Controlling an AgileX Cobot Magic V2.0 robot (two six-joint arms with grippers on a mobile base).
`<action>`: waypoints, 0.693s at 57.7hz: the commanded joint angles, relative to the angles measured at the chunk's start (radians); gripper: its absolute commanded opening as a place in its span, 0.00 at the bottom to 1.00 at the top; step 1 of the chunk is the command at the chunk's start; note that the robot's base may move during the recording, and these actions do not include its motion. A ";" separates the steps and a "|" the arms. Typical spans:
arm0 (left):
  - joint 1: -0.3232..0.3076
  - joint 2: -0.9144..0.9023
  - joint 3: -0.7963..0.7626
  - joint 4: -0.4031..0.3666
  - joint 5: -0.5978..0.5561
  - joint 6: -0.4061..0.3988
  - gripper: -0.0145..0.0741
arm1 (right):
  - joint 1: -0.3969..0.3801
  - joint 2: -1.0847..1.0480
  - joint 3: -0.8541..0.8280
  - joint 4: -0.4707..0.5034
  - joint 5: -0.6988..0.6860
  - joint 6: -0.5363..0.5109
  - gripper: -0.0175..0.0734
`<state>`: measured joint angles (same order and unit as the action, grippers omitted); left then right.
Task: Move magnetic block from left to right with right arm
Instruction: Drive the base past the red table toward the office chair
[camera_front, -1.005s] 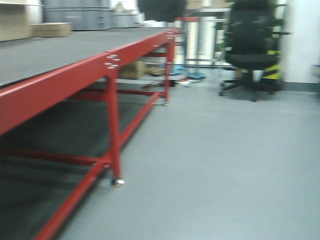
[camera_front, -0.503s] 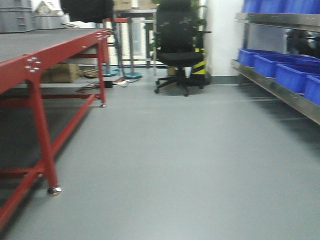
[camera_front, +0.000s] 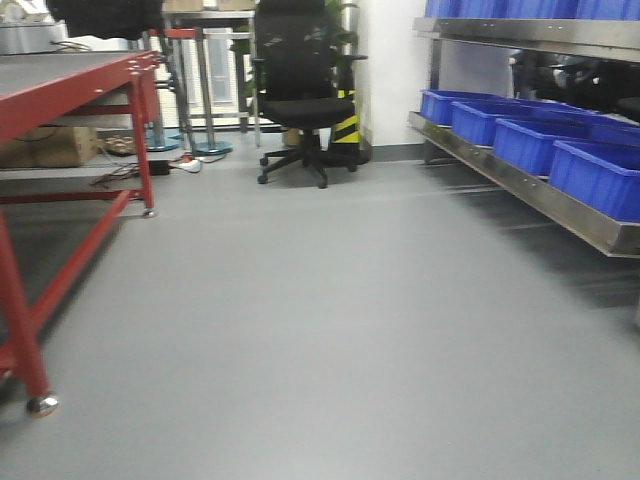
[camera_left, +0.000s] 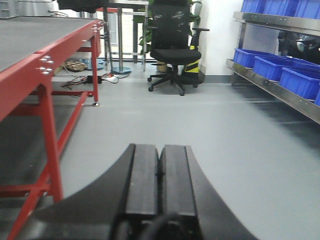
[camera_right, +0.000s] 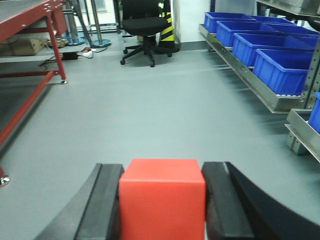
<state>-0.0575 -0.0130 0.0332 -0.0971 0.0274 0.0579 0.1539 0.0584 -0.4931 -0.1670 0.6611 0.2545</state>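
Magnetic block, the small plain red matte cube (camera_right: 162, 205), is pinched squarely between the black fingers of your right claw (camera_right: 162, 172). It is off any surface, with grey floor ahead. You look to be mid-carry, so hold that squeeze firm and travel level and smooth. Don't release until a landing spot on the right side is in view; none shows yet. Your left claw (camera_left: 160, 160) is pressed together on nothing, so leave it parked. The red-framed, grey-topped counter (camera_front: 60, 85) lies to the left. Rectangular blue plastic bins (camera_front: 595, 170) line the steel shelf (camera_front: 520, 185) on the right, their insides hidden from here. A tan cardboard box (camera_front: 45, 145) sits under the counter, contents unseen.
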 joint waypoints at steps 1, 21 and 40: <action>-0.001 -0.007 0.008 -0.005 -0.082 -0.006 0.02 | 0.000 0.019 -0.027 -0.014 -0.083 -0.007 0.45; -0.001 -0.007 0.008 -0.005 -0.082 -0.006 0.02 | 0.000 0.019 -0.027 -0.014 -0.083 -0.007 0.45; -0.001 -0.007 0.008 -0.005 -0.082 -0.006 0.02 | 0.000 0.019 -0.027 -0.014 -0.083 -0.007 0.45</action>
<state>-0.0575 -0.0130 0.0332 -0.0971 0.0274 0.0579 0.1539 0.0584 -0.4931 -0.1670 0.6634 0.2545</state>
